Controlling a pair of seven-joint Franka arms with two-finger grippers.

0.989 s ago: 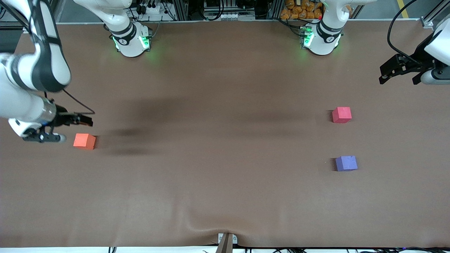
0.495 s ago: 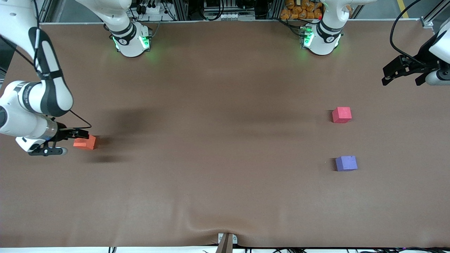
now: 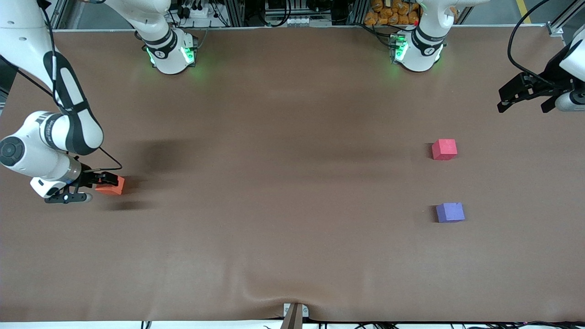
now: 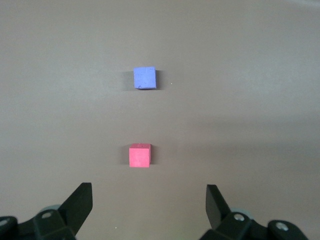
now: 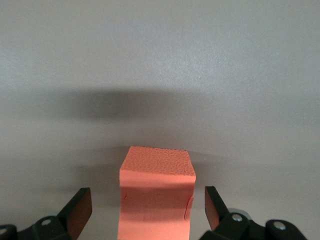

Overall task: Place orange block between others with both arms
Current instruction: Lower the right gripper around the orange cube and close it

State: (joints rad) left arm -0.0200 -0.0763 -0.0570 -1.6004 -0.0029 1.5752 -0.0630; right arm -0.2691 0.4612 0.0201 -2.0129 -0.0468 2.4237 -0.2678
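The orange block (image 3: 114, 186) (image 5: 156, 195) lies on the table toward the right arm's end. My right gripper (image 3: 106, 179) (image 5: 148, 200) is down at it, open, one finger on each side with a gap on both sides. The pinkish-red cube (image 3: 444, 149) (image 4: 139, 155) and the purple cube (image 3: 450, 212) (image 4: 144, 78) sit apart toward the left arm's end, the purple one nearer the front camera. My left gripper (image 3: 522, 108) (image 4: 148, 197) hangs open and empty over the table's edge at that end, waiting.
The brown table cover (image 3: 292, 192) has a wrinkle (image 3: 256, 290) near its front edge by a small clamp (image 3: 295, 313). The two arm bases (image 3: 171, 52) (image 3: 418, 48) stand along the back edge.
My right gripper has come down and forward from just short of the orange block until its open fingers straddle it. The left gripper has drifted slightly outward.
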